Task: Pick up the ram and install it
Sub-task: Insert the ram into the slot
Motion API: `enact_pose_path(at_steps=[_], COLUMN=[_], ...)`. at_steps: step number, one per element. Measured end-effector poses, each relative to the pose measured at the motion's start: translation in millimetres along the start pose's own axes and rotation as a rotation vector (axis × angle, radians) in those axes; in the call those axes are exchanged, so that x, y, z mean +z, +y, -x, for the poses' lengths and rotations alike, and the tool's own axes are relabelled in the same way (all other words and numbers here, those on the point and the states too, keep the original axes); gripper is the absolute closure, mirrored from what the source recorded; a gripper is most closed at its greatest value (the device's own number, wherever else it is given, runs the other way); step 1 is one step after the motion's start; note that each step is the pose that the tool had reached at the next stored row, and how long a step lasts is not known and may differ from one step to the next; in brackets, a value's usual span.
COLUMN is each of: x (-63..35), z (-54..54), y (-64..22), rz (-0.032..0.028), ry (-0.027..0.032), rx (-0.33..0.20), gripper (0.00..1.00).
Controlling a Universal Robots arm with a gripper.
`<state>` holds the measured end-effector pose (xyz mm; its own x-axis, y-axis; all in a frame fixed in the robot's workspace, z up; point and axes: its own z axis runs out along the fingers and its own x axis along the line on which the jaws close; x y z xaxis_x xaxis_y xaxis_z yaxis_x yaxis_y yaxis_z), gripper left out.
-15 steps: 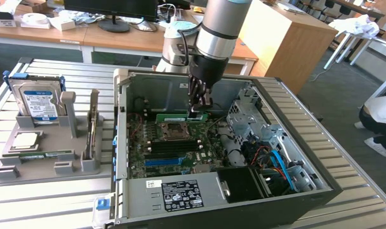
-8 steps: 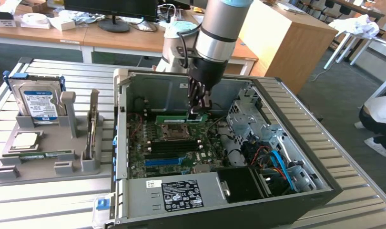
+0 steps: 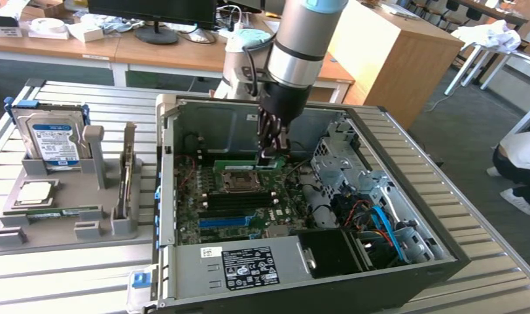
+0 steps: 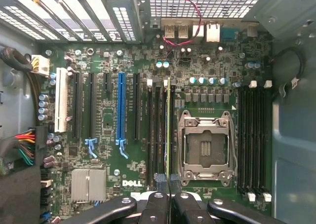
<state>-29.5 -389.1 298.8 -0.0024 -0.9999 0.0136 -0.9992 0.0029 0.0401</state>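
Note:
In the exterior view my gripper (image 3: 269, 159) reaches down into the open computer case (image 3: 169, 196), just above the motherboard (image 3: 239, 203). It is shut on the ram (image 3: 241, 165), a thin green stick lying level beside the processor socket (image 3: 239, 184). In the wrist view the ram (image 4: 168, 130) shows edge-on as a narrow green line. It runs from my gripper (image 4: 168, 197) along the black memory slots (image 4: 157, 135), between them and the empty socket (image 4: 205, 145). Whether it sits in a slot or hovers over it, I cannot tell.
A grey fixture (image 3: 99, 216) at the exterior view's left holds a blue-labelled hard drive (image 3: 51, 140), a silver processor chip (image 3: 34, 191) and another green strip (image 3: 55, 212). Drive cages and cables (image 3: 370, 196) crowd the case's right side. A person (image 3: 523, 163) crouches at the right edge.

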Motion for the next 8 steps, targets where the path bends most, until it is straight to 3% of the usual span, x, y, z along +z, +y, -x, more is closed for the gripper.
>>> enact_pose_path(at_steps=[8], x=[6.6], z=[0.0], y=[-0.3], rz=[-0.0001], ry=[0.0000], rx=[0.000], gripper=[0.88])
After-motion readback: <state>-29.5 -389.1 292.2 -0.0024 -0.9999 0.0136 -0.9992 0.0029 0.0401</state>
